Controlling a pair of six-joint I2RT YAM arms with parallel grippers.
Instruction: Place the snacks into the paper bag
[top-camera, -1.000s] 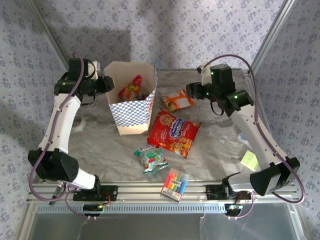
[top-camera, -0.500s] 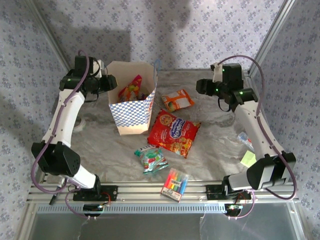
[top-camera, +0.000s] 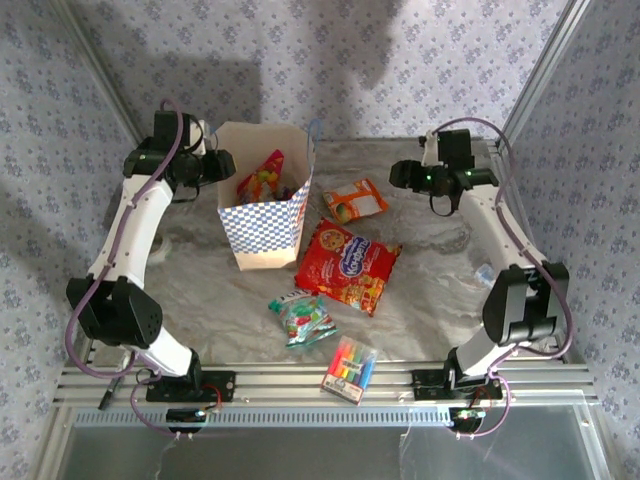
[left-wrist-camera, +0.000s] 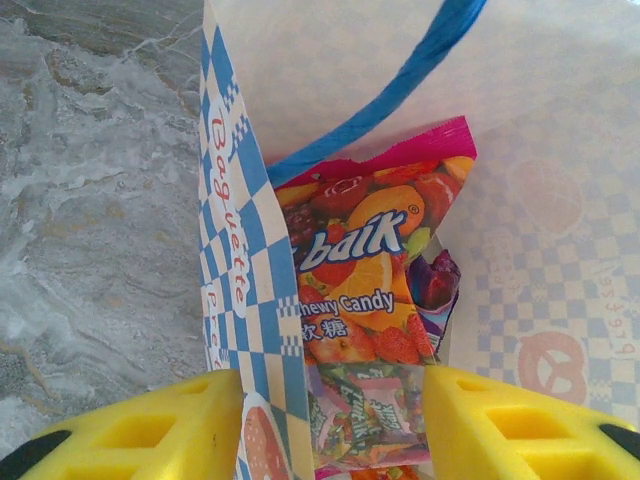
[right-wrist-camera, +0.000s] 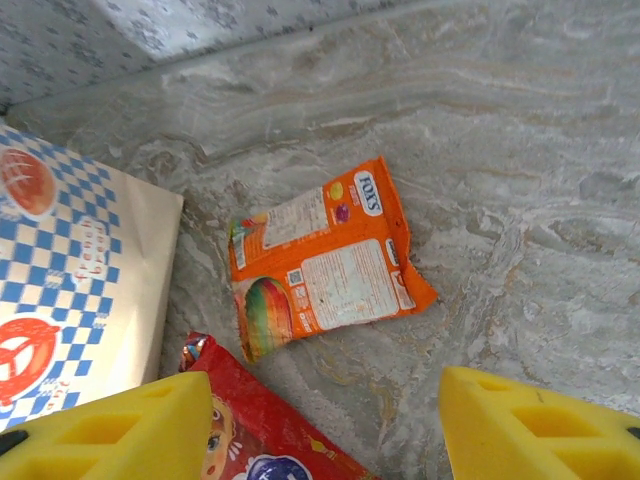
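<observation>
The paper bag (top-camera: 262, 228) stands open at the back left, with a pink-edged candy bag (left-wrist-camera: 365, 270) and a purple packet (left-wrist-camera: 435, 280) inside. My left gripper (top-camera: 222, 165) is at its left rim. In the left wrist view, the left gripper (left-wrist-camera: 332, 382) is open and straddles the checkered wall (left-wrist-camera: 240, 250), one finger outside and one inside. My right gripper (top-camera: 400, 175) hangs open above the table, right of the orange-white packet (top-camera: 357, 200). In the right wrist view, the right gripper (right-wrist-camera: 325, 385) is empty, and the orange-white packet (right-wrist-camera: 325, 265) lies ahead of it. The red cookie bag (top-camera: 347, 265) lies mid-table, with a green-red packet (top-camera: 303, 318) nearer.
A clear pack of coloured markers (top-camera: 349, 368) lies at the table's near edge. The paper bag's side (right-wrist-camera: 70, 270) and the red cookie bag's corner (right-wrist-camera: 260, 430) lie left of the right gripper. Patterned walls with metal posts close the back and sides.
The right arm's elbow has swung inward, away from the right wall, and its gripper has drawn slightly right of the orange-white packet and opened a little. The left gripper has edged closer to the bag's rim.
</observation>
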